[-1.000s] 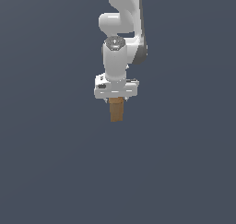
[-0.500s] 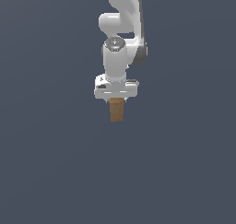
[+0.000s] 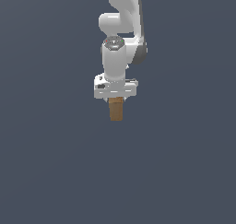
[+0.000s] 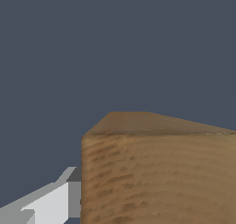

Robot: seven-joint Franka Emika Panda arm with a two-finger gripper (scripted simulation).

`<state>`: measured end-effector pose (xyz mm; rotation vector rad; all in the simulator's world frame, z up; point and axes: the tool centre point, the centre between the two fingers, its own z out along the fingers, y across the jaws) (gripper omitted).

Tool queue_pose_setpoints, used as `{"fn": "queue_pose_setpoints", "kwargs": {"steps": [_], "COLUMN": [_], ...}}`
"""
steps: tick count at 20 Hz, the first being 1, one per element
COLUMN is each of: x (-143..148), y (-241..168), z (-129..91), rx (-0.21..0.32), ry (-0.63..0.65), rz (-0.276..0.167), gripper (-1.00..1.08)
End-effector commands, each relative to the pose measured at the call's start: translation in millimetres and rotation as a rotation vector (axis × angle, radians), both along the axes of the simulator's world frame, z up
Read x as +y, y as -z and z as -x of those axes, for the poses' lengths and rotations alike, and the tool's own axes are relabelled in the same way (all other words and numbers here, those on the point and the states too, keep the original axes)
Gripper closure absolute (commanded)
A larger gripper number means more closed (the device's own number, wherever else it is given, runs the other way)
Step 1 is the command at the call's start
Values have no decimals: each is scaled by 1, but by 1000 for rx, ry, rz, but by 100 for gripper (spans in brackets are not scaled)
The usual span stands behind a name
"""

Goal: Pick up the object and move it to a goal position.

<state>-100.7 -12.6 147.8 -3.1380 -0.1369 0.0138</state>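
Observation:
The object, a small brown wood-textured block [image 3: 116,111], stands upright just under the white hand of the arm. It is narrower than the hand. My gripper [image 3: 116,103] is shut on the block, and its fingertips show on either side of its top in the exterior view. In the wrist view the block [image 4: 156,172] fills the lower right, with one white finger [image 4: 50,202] pressed against its side. No goal marker shows in either view.
The white arm [image 3: 122,29] comes down from the top of the exterior view. Everything around it is a plain dark grey-blue surface with no other objects or edges in view.

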Motion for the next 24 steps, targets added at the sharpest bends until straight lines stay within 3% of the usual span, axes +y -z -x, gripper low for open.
{"fn": "queue_pose_setpoints", "kwargs": {"steps": [1, 10, 24], "x": [-3, -25, -77], "y": [-11, -64, -188], "z": [-5, -20, -57], "rx": [-9, -9, -9], "ry": [0, 1, 1], "rz": [0, 0, 0], "gripper": [108, 108, 108]}}
